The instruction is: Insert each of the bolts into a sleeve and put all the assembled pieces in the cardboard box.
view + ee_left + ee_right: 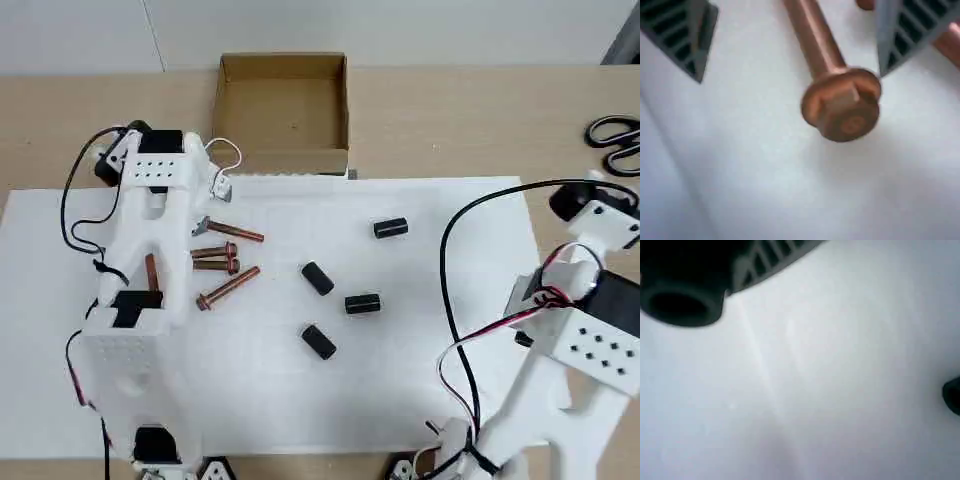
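Several copper bolts (228,287) lie on the white paper beside my left arm, and one more (151,275) sits against its near side. My left gripper (203,228) is down among them. In the left wrist view it (790,72) is open, with a flanged bolt (840,107) lying between its ribbed fingers (680,35). Black sleeves (318,279) are scattered mid-sheet. My right gripper (722,292) is low over the paper, shut on a black sleeve (680,300). That sleeve (523,340) peeks out from under the right arm. The cardboard box (285,158) stands empty at the back.
Another bolt (950,45) lies just outside a left finger. A further sleeve (952,395) shows at the edge of the right wrist view. Scissors (615,143) lie at the far right of the table. The white paper (400,400) is bare along its near side.
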`<state>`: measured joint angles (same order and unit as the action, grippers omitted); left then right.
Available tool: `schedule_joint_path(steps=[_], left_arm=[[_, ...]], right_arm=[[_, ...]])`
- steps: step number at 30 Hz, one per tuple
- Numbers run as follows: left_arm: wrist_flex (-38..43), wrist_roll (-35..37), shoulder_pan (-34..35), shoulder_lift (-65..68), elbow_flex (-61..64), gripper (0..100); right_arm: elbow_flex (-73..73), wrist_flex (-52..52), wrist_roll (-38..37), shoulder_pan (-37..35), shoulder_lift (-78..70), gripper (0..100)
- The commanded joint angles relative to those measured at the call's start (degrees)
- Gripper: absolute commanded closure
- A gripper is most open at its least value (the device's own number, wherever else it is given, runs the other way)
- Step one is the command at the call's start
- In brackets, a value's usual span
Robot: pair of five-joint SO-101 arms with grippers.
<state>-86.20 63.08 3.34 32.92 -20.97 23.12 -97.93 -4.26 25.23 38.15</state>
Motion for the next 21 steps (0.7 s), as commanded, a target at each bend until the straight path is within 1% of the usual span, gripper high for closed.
schedule_joint_path(steps=[1,5,14,16,21], left_arm=[[-0.4,0.2,-0.2,1.5,-0.6,78],[-0.4,0.3,0.0,4.8,-0.8,78],[-0.1,0.3,-0.1,5.1,-0.8,79],[-0.1,0.3,-0.1,5.1,-0.8,83],[-0.1,0.3,-1.4,5.5,-0.8,100]], right_arm=[[-0.2,-0.7,0.5,0.4,0.8,99.5],[-0.2,-0.7,0.5,0.4,0.8,99.5],[-0.2,-0.7,0.6,0.4,0.8,99.5],[-0.2,-0.7,0.6,0.4,0.8,99.5],[-0.2,-0.7,0.7,0.3,0.8,99.5]])
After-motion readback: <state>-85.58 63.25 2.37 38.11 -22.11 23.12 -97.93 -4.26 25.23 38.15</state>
